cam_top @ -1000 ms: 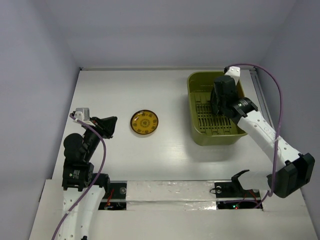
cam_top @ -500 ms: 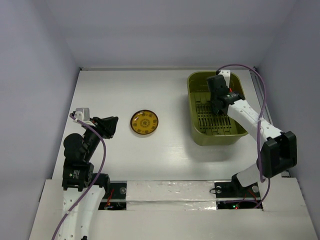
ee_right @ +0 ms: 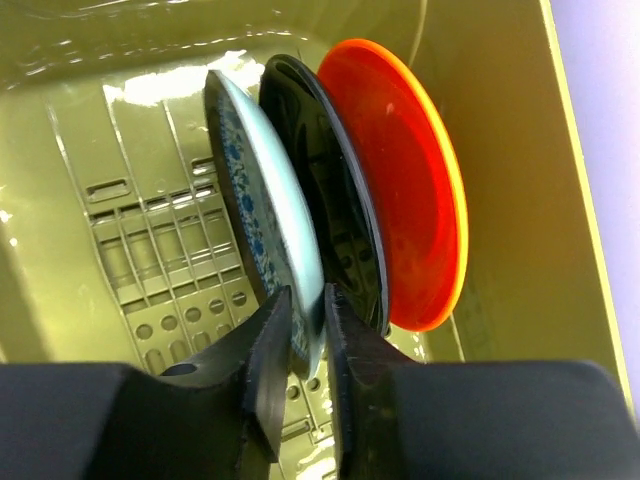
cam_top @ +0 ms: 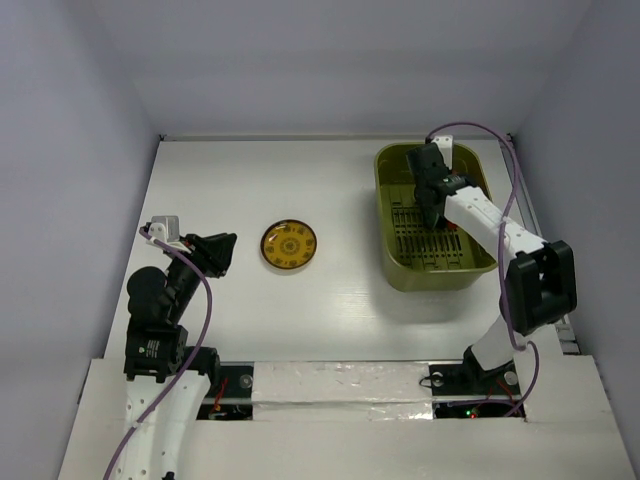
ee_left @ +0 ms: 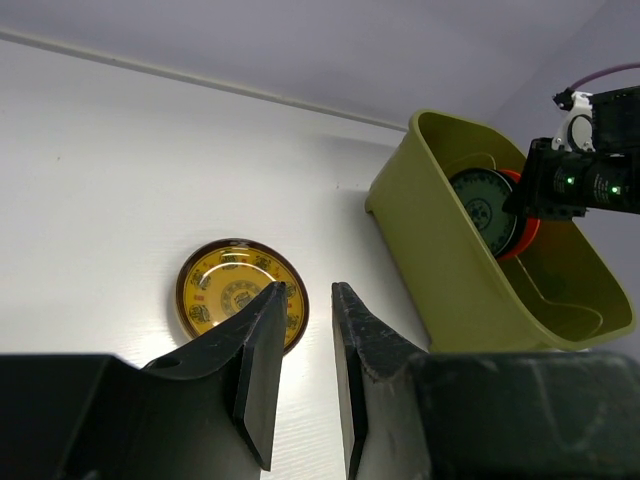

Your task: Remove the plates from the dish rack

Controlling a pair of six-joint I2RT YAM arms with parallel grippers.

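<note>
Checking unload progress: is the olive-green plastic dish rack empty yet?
No. In the right wrist view, three plates still stand on edge in the olive-green plastic dish rack: teal patterned, dark, orange-red.

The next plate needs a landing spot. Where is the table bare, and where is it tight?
Bare table lies between the yellow plate and the rack, also behind that plate and in front of it. Tight: the rack's far end, where the right gripper sits at three upright plates, and beside the left gripper.

White table (cam_top: pixel 340 170); pale lilac walls (cam_top: pixel 330 60)
</note>
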